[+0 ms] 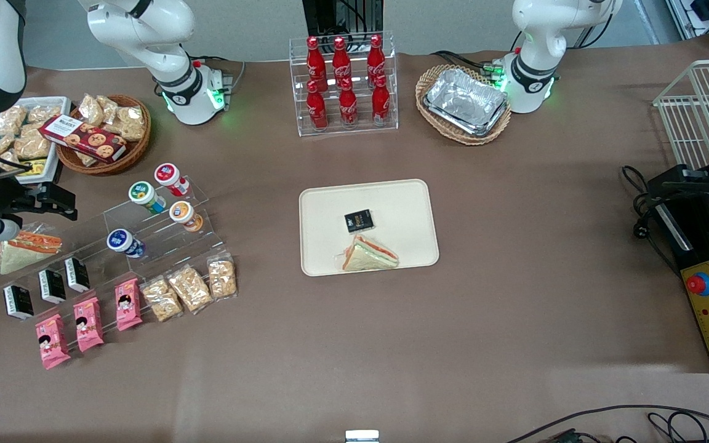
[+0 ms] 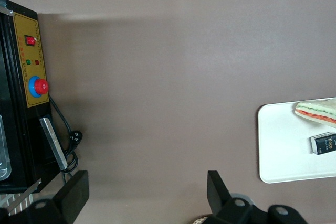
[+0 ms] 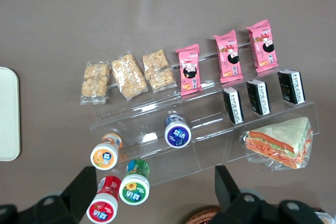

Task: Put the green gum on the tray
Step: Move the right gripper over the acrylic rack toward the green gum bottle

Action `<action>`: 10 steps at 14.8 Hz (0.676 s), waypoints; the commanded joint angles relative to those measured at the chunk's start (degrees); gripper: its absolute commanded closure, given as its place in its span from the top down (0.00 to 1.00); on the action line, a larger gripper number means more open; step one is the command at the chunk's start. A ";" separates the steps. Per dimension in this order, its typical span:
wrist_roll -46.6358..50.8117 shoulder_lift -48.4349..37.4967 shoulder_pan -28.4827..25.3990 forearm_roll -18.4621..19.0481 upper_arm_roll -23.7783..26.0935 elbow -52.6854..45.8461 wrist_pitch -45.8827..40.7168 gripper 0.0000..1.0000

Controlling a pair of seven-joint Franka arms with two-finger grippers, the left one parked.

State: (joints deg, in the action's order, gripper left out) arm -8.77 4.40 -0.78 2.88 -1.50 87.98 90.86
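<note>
Right arm's end effector [image 3: 152, 192] aloft at the working arm's end, fingers [image 3: 84, 190] spread.

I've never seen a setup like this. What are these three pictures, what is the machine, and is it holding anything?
Two white robot arms stand at a brown table. One picture looks down from the front; the others come from cameras on each arm's wrist. The working arm's claw is open and holds nothing, hovering above a clear stepped rack of snacks. On that rack sits the green gum, beside red-lidded, orange-lidded and blue-lidded canisters. The cream tray mid-table already carries a wrapped sandwich and a small black packet.
</note>
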 commanded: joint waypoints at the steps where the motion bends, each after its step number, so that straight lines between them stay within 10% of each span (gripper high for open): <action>1: 0.34 -0.27 -0.01 -0.15 0.01 -0.53 -0.51 1.00; 10: 2.00 -2.37 0.43 -0.07 -0.34 1.14 -5.17 1.00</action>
State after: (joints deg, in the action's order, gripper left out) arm -8.55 4.39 -0.44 2.88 -1.64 88.16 87.96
